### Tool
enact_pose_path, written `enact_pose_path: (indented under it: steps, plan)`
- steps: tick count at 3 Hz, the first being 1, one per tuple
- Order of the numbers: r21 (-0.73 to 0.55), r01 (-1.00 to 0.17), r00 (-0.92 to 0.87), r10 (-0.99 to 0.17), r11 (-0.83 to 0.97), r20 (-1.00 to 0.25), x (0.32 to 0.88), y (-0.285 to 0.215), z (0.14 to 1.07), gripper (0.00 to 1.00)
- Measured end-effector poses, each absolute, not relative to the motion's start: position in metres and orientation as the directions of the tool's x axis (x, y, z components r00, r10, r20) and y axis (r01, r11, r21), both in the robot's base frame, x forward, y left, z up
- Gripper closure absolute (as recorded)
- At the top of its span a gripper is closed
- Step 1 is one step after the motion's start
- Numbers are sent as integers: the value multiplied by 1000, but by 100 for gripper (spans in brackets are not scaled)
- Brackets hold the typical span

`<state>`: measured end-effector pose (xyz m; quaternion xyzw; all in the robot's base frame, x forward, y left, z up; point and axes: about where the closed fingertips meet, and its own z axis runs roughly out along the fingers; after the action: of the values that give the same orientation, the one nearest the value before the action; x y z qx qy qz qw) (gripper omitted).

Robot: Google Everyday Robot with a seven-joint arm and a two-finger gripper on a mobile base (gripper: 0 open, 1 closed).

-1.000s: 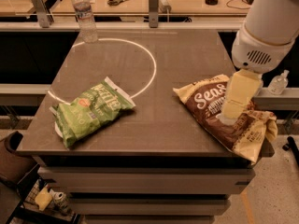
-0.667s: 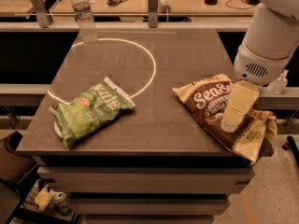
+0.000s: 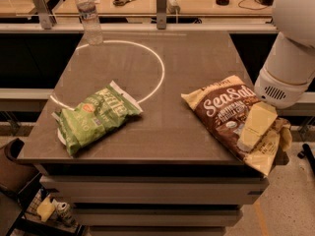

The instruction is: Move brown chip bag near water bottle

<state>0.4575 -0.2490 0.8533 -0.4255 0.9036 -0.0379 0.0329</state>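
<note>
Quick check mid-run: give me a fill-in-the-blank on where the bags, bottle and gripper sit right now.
1. The gripper is over the brown bag, at the table's near ____ corner in the camera view.
2. The bottle stands upright at the table's far ____ corner.
3. The other bag is ____ in colour.

Missing words: right; left; green.

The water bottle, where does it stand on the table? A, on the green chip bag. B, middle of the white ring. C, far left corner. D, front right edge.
C: the water bottle stands at the far left corner of the table; the claw is over the brown chip bag at the front right.
</note>
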Motion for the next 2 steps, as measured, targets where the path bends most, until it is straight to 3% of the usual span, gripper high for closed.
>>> enact_pose_path:
  steps: [1, 2]
  plan:
    - [-46, -776, -626, -777, 629, -67, 455, -237, 833, 0]
    - [-5, -809, -584, -804, 588, -110, 455, -207, 820, 17]
